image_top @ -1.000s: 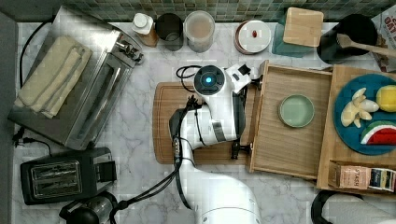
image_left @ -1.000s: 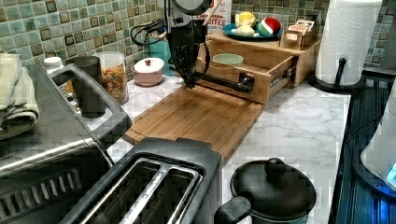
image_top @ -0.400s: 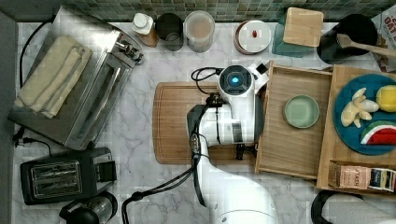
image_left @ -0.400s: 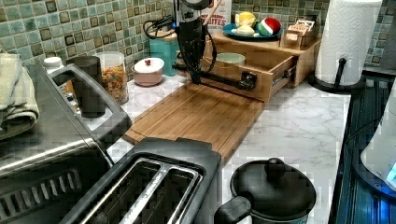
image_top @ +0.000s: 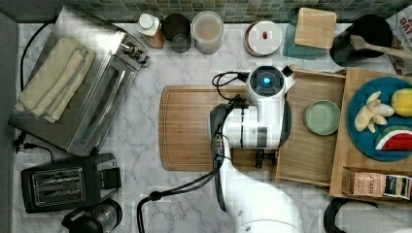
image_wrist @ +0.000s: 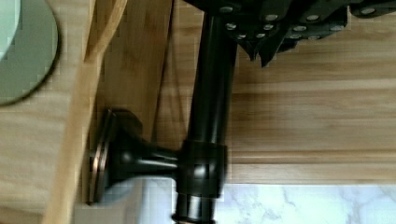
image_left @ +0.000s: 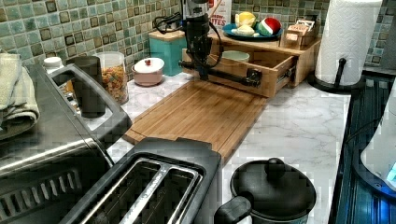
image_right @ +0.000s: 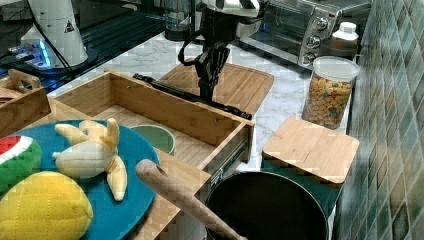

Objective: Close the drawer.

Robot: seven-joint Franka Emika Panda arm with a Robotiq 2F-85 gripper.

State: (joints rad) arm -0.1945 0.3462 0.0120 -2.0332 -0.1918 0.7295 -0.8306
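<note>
Push step, as I judged it: shallow light-wood drawer (image_top: 311,141) sat part-open at right-centre of top view w/ a pale green bowl (image_top: 322,117) inside, the hand (image_left: 203,73) at its black bar handle (image_left: 229,76), grip state unclear; next needs a steady shove inward.

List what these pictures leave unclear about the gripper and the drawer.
- Gripper fingers: the wrist view cuts them off at the edge.
- Contact with the handle bar: the arm hides it in the top view.
- Drawer front: under the arm in the top view.
</note>
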